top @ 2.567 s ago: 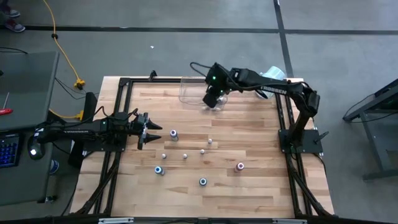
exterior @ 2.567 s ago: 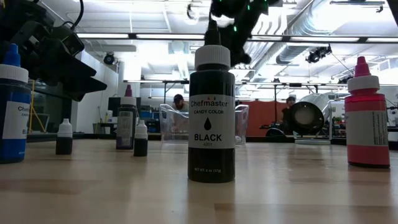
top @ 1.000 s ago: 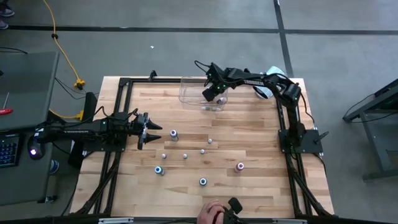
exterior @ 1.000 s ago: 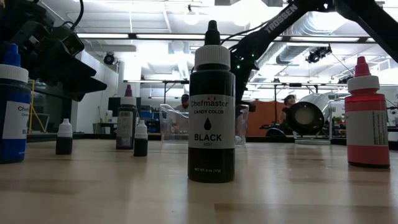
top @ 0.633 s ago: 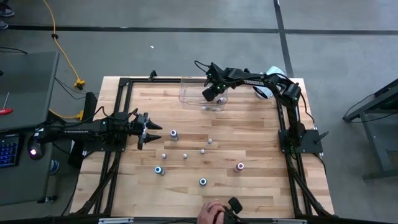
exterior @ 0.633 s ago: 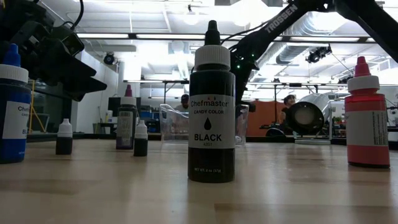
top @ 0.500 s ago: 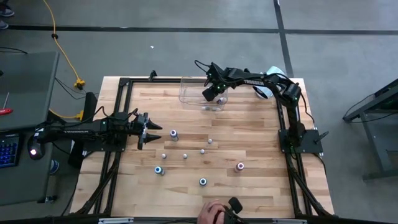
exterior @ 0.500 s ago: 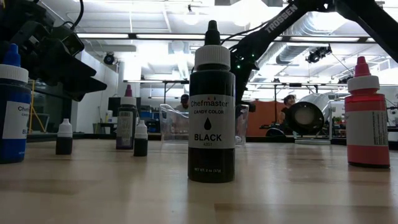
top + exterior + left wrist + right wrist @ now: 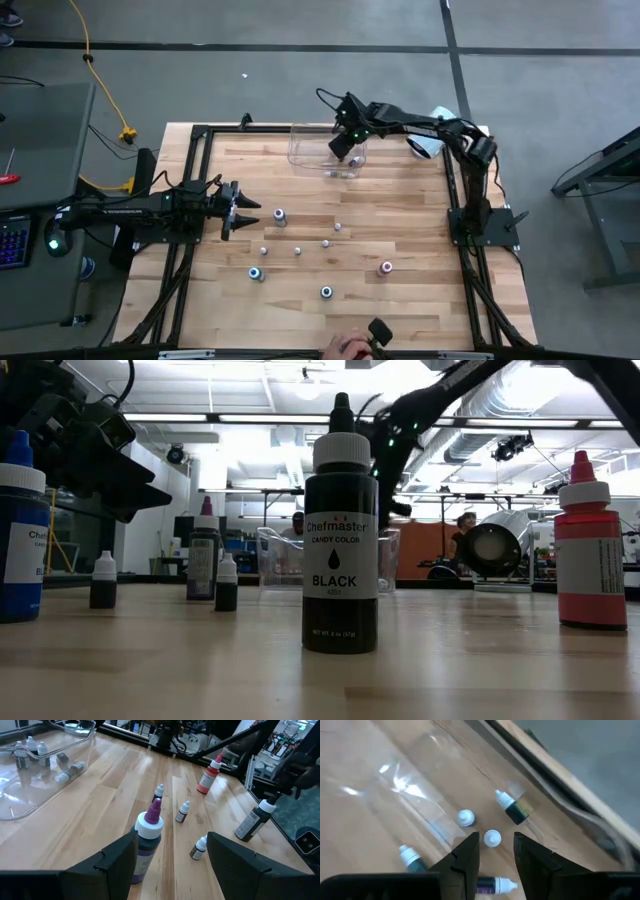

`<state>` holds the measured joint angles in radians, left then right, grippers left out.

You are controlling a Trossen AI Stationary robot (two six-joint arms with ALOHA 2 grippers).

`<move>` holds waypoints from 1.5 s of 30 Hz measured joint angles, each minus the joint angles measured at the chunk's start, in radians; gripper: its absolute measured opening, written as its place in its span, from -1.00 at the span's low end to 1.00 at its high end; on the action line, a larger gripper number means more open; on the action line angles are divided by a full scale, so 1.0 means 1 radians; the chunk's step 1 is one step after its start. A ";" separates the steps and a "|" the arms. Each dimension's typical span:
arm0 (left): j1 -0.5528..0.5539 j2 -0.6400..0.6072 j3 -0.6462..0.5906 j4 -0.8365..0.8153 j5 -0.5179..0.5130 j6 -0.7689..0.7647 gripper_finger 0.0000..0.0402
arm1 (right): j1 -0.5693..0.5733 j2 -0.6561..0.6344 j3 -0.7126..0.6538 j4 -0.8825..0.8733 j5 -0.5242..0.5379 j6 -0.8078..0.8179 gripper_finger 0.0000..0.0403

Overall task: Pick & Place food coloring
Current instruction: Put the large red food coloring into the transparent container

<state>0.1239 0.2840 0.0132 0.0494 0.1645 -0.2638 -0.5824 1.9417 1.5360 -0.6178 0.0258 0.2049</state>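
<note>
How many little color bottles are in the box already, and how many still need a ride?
Done: about five small bottles lie or stand inside the clear bin. In hand: nothing; the right gripper hangs open and empty over the bin, and the left gripper waits open facing the purple-tipped bottle. Left: about eight bottles on the table, including the black bottle and the pink bottle.

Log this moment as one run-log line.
right claw: open, empty, over clear bin | left claw: open, facing purple-capped bottle

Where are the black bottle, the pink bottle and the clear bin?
Black bottle (image 9: 341, 555), low view, on its label.
Pink bottle (image 9: 589, 565), low view, on its body.
Clear bin (image 9: 305, 147), high view, on its bare floor.
</note>
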 joint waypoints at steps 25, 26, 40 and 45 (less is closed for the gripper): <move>0.000 0.000 0.000 0.000 0.000 0.000 0.17 | 0.442 -0.347 0.000 -0.421 -0.024 -0.033 -0.45; 0.000 0.000 0.000 0.000 0.000 0.000 0.17 | 0.466 -0.348 0.000 -0.436 -0.024 -0.013 -0.45; 0.000 0.000 0.000 0.000 0.000 0.000 0.17 | 0.749 -0.365 0.000 -0.725 -0.006 0.313 -0.45; 0.000 0.000 0.000 0.000 0.000 0.000 0.17 | 0.855 -0.380 0.000 -0.791 0.037 0.433 -0.45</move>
<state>0.1241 0.2840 0.0132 0.0494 0.1642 -0.2638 0.2721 1.5619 1.5360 -1.4085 0.0632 0.6378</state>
